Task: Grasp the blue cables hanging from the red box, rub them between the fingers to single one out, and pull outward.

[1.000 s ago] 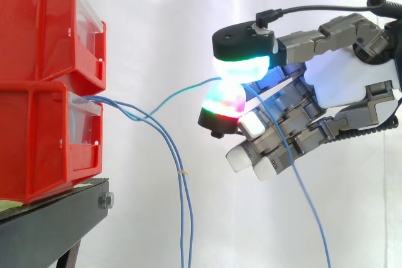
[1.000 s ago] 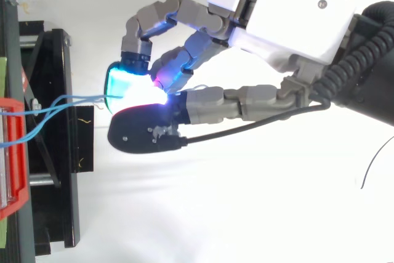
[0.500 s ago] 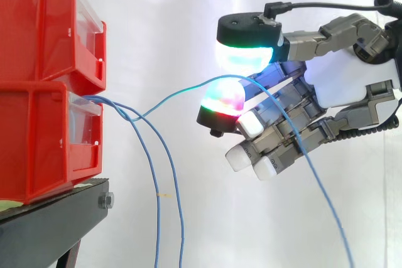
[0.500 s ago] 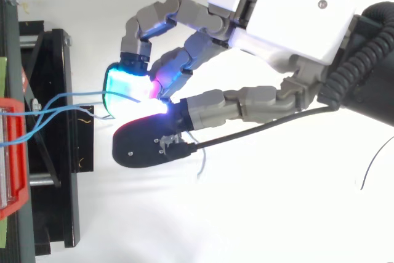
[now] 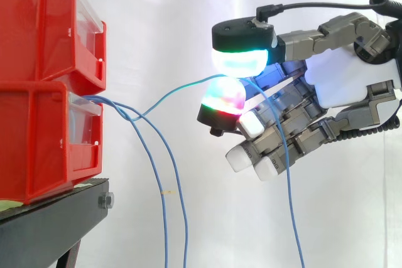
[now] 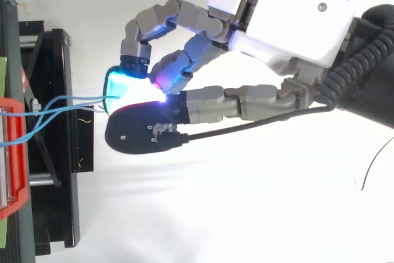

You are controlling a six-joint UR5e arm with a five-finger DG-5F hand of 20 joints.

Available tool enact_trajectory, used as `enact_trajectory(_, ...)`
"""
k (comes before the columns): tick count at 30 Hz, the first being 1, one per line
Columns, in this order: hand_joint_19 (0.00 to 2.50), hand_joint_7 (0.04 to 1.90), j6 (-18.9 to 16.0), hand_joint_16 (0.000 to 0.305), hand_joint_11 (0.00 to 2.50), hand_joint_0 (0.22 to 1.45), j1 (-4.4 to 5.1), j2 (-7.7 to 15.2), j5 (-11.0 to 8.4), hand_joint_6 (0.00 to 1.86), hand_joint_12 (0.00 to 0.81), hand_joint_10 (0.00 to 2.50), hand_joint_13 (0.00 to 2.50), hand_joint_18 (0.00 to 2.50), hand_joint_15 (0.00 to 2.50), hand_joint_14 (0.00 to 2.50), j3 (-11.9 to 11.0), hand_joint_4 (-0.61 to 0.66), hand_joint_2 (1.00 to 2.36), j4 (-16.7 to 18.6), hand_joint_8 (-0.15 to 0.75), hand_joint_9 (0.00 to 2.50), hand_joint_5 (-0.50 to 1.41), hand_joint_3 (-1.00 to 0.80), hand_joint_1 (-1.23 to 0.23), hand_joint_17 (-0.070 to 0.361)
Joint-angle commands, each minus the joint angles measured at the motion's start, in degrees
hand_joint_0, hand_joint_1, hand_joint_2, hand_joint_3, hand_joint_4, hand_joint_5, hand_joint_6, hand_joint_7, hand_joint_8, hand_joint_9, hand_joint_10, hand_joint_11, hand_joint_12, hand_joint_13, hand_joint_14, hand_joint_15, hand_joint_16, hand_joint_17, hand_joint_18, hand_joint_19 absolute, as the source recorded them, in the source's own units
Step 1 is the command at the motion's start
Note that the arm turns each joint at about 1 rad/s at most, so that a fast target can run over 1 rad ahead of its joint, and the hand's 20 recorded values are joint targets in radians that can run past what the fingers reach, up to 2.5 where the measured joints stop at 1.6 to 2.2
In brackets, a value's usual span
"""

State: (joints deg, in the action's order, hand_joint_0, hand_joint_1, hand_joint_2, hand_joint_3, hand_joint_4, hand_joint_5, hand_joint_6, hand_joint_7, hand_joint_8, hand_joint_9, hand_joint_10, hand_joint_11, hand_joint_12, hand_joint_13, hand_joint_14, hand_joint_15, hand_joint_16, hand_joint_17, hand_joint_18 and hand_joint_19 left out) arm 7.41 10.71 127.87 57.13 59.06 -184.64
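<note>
The hand is out to the right of the red box, two glowing fingertips closed in a pinch on one blue cable. That cable runs from the lower drawer up to the pinch, then drops past the other fingers. Two other cables hang loose beside the black stand.

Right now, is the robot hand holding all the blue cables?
No, the robot hand pinches one cable; two other cables hang loose by the red box.
</note>
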Motion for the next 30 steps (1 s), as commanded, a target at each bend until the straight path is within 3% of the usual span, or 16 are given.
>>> enact_trajectory(1, 0.49, 1.06, -0.11, 0.049, 0.54, 0.55, 0.01, 0.01, 0.00, 0.87, 0.420, 0.02, 0.83, 0.70, 0.48, 0.02, 0.00, 0.18, 1.01, -0.01, 0.351, 1.07, -0.12, -0.40, -0.60, 0.110)
enact_trajectory(7, 0.48, 1.03, -0.11, 0.051, 0.53, 0.52, 0.01, 0.01, 0.00, 0.86, 0.433, 0.01, 0.83, 0.71, 0.47, 0.01, 0.00, 0.19, 1.00, 0.07, 0.358, 1.07, -0.12, -0.48, -0.57, 0.115)
enact_trajectory(10, 0.50, 1.05, -0.11, 0.048, 0.53, 0.59, 0.10, -0.07, 0.00, 0.86, 0.414, 0.02, 0.83, 0.68, 0.47, 0.02, 0.00, 0.17, 1.01, -0.01, 0.349, 1.08, -0.11, -0.36, -0.53, 0.107)
enact_trajectory(14, 0.49, 1.04, -0.11, 0.047, 0.54, 0.59, 0.10, 0.01, 0.00, 0.85, 0.415, 0.01, 0.83, 0.68, 0.47, 0.02, 0.00, 0.15, 1.02, -0.01, 0.353, 1.09, -0.11, -0.24, -0.55, 0.107)
enact_trajectory(21, 0.40, 1.04, -0.03, 0.061, 0.51, 0.58, 0.01, 0.01, 0.00, 0.85, 0.486, 0.01, 0.90, 0.81, 0.45, 0.01, 0.00, 0.17, 1.01, 0.07, 0.404, 1.12, -0.10, -0.05, -0.63, 0.137)
enact_trajectory(30, 0.39, 1.02, -0.11, 0.061, 0.53, 0.59, 0.10, 0.01, 0.00, 0.87, 0.490, 0.01, 0.87, 0.79, 0.45, 0.01, 0.00, 0.18, 1.01, -0.01, 0.400, 1.07, -0.11, -0.02, -0.70, 0.138)
